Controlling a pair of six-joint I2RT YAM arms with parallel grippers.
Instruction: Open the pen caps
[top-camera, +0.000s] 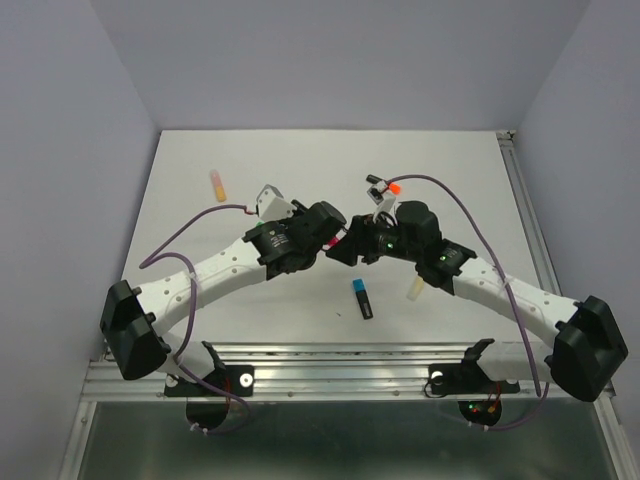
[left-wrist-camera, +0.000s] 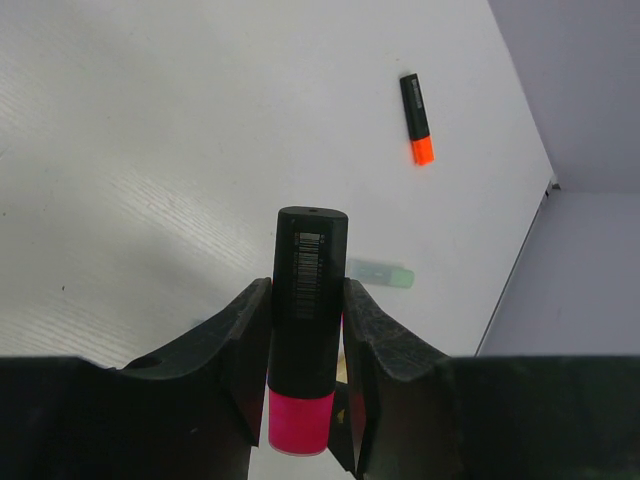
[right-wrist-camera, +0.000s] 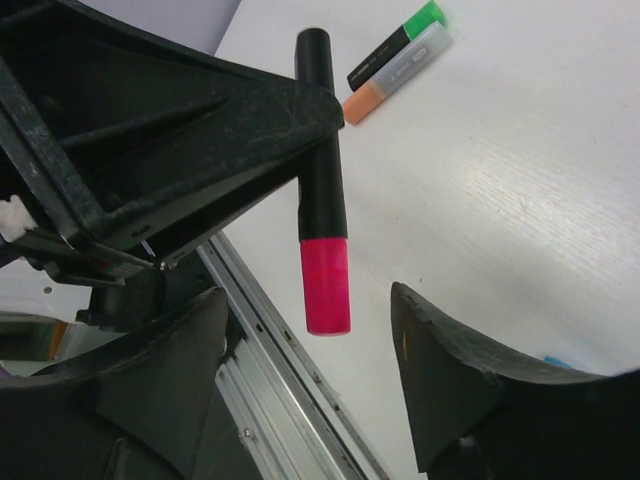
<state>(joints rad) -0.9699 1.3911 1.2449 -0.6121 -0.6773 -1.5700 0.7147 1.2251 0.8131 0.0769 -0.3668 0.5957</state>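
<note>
A pink pen cap sits on a stubby highlighter with a black barrel, held above the table. My left gripper is shut on that barrel, with the cap sticking out away from the camera. My right gripper stands open around the pink cap, with a gap on each side and neither finger touching it. In the top view the two grippers meet at mid-table. The pink highlighter is mostly hidden there.
On the table lie an orange-capped highlighter, a pale green one, a blue-capped one, a pastel one, and a green-capped one beside a grey pastel-orange one. A metal rail runs along the near edge.
</note>
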